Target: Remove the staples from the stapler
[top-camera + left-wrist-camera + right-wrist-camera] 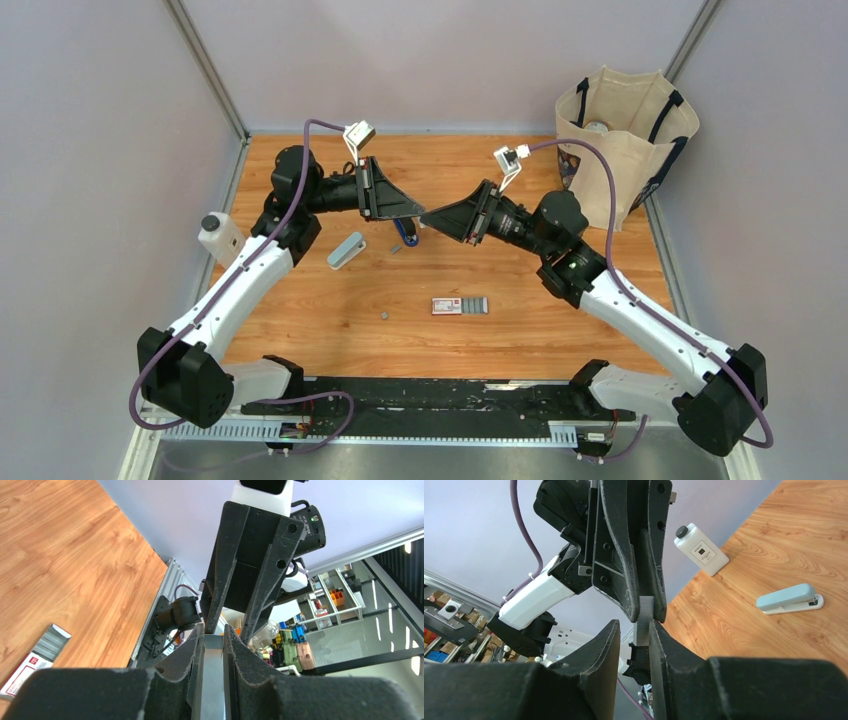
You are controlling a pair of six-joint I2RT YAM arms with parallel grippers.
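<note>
Nearest the arm bases, the small red-and-white cardboard box with its grey tray (460, 305) lies flat on the wooden worktop (520, 270). I take it as my marker. Just left of the box is a tiny grey bit (384, 316), too small for me to identify.

Beyond the box and to its left lies the pale grey-green oblong piece (345, 250). Another small grey scrap (396, 248) sits between that piece and the box's far side.

Straight beyond the box, a little left, I see the slim royal-blue hand stapler with a black end (405, 234), directly under the two meeting claws. It rests on the worktop.

Above it, the left claw (416, 210) and the right claw (432, 217) meet tip to tip. The left claw is clamped on a short silver-grey ridged metal strip, the staples (644, 617). The right claw's fingers stand apart on either side of the strip's free end. The strip lies against one finger (659, 645) and there is a gap to the other.

Far left of the box stands a white rectangular plastic bottle with a black cap (220, 238). Far beyond the box to the right sits a cream canvas tote bag with dark handles (625, 150).
</note>
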